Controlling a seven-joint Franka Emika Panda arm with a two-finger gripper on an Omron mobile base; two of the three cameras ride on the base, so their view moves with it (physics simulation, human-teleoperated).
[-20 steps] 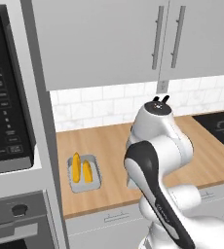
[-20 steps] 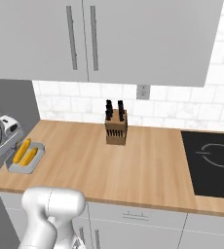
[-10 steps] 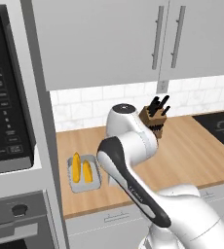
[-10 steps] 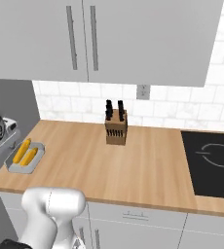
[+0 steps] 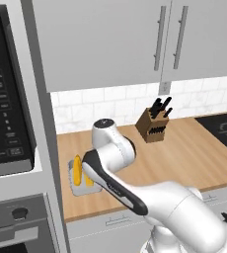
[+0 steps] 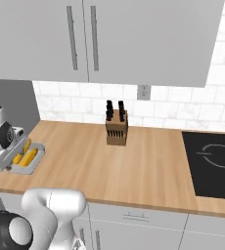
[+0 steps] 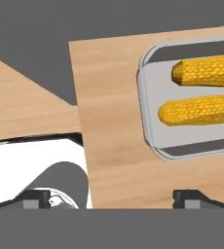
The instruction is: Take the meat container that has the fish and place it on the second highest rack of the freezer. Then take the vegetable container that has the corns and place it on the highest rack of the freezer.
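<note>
The vegetable container [image 7: 146, 110] is a shallow grey tray holding the corns [image 7: 197, 110], two yellow cobs lying side by side. It rests on the wooden counter near the left end, where the corns [image 6: 28, 157] and the container [image 5: 79, 189] also show in both base views. In the hand view my gripper [image 7: 113, 201] is open with nothing between its fingertips [image 7: 189, 199]. The tray lies above and to the right of it there, a short way off. My arm partly covers the corns [image 5: 77, 168] in the left base view. The meat container with the fish and the freezer are out of view.
A wooden knife block [image 6: 117, 129] stands mid-counter against the tiled wall. A black cooktop [image 6: 216, 161] is set into the counter at the right. A tall oven column [image 5: 9, 123] rises just left of the tray. Grey wall cabinets [image 5: 135, 39] hang overhead.
My arm has swung from the middle of the counter to the left, ending just short of the corn tray. The gripper has stayed open. Tray, corns and knife block have not moved.
</note>
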